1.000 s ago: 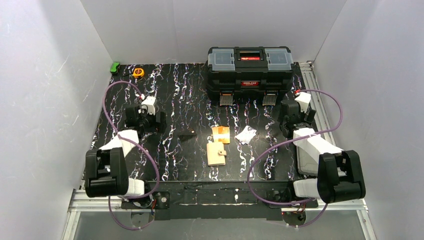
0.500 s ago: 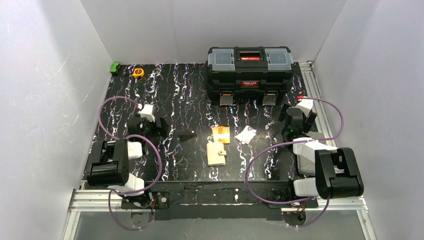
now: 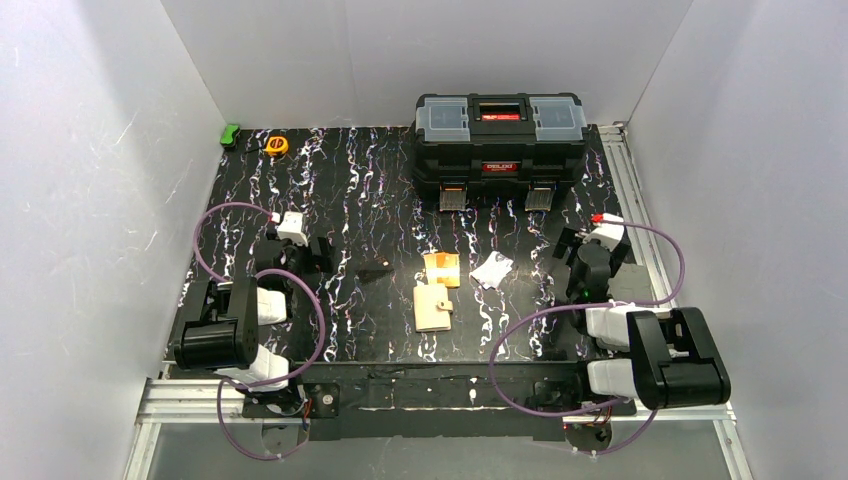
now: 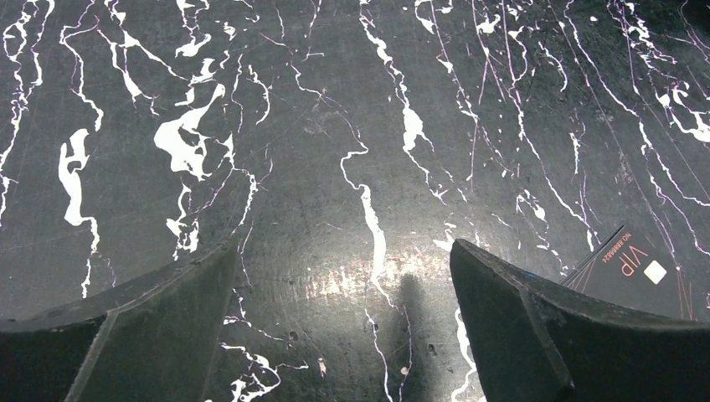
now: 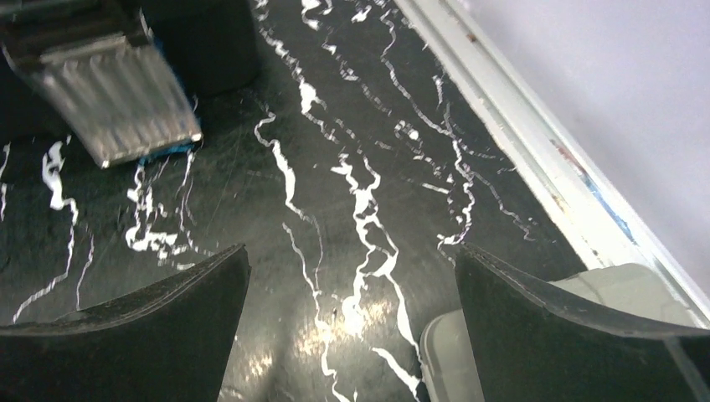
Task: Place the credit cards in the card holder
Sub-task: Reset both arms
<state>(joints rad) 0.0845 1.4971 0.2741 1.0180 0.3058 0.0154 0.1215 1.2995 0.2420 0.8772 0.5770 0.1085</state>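
Two grippers, both spread wide and holding nothing.

Far left, at the back corner of the table [image 3: 380,190]: a small green thing [image 3: 230,134] and a yellow tape [image 3: 277,145], near each other.

Nearer the front: left gripper [image 3: 316,254], jaws fully apart. Hangs over bare marbled top, nothing between the fingers [image 4: 167,310].

Just right of it, flat on the table: black card [image 3: 375,270]. In the wrist view, one corner with "VIP" print peeking past the right finger, untouched.

Centre: orange card [image 3: 441,268], lying flat. Just in front of it: wallet [image 3: 433,307], seemingly folded shut, tab to the right. Right of the orange card: a white card [image 3: 492,268].

Behind these, at the back: black toolbox [image 3: 500,135], lid down, two metal latches at its front.

Right side: right gripper [image 3: 590,250], likewise fully apart and empty. Hangs over bare table between the right latch [image 5: 109,92] and the rail [image 5: 536,159]. By its right finger: a grey case [image 5: 603,293].
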